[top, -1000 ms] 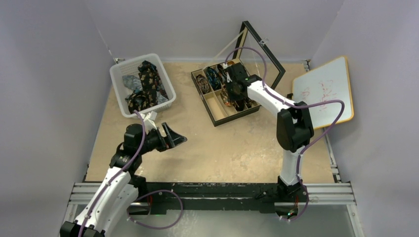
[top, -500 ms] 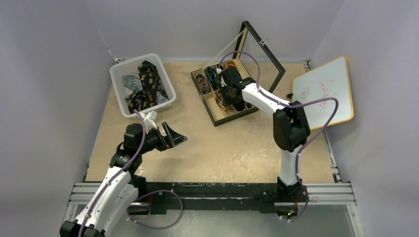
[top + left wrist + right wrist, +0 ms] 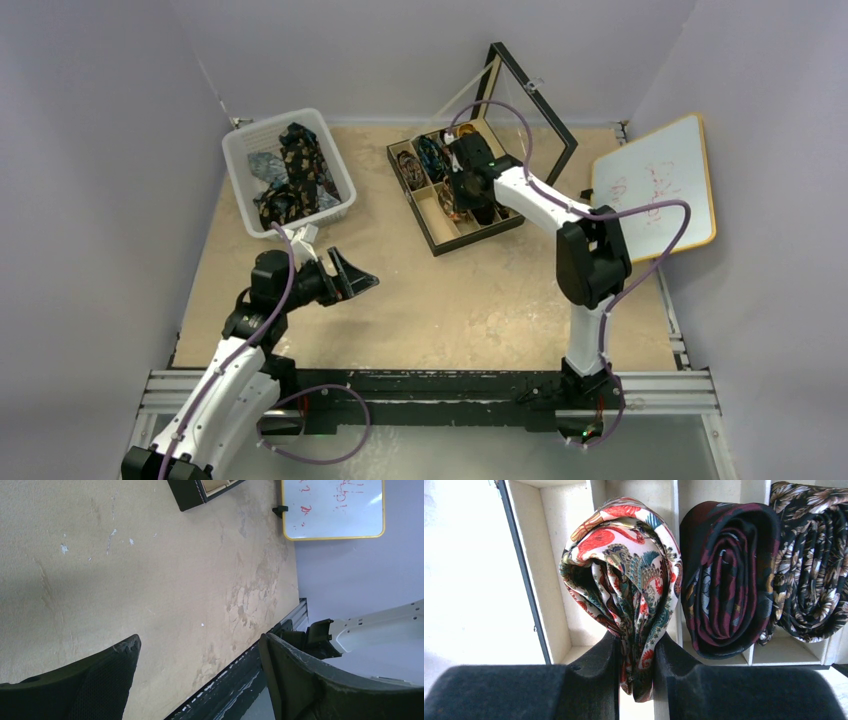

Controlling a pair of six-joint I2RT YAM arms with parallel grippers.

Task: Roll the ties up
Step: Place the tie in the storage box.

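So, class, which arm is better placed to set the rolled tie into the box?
Right. The right hand grips the rolled red-and-teal paisley fabric tie right at the black divided box, beside a dark red rolled tie. The left hand is open, empty and well away from the box.

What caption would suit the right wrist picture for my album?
Right gripper pinches a rolled cream-and-red tie at the divided box, beside a dark red coil and a black floral coil.
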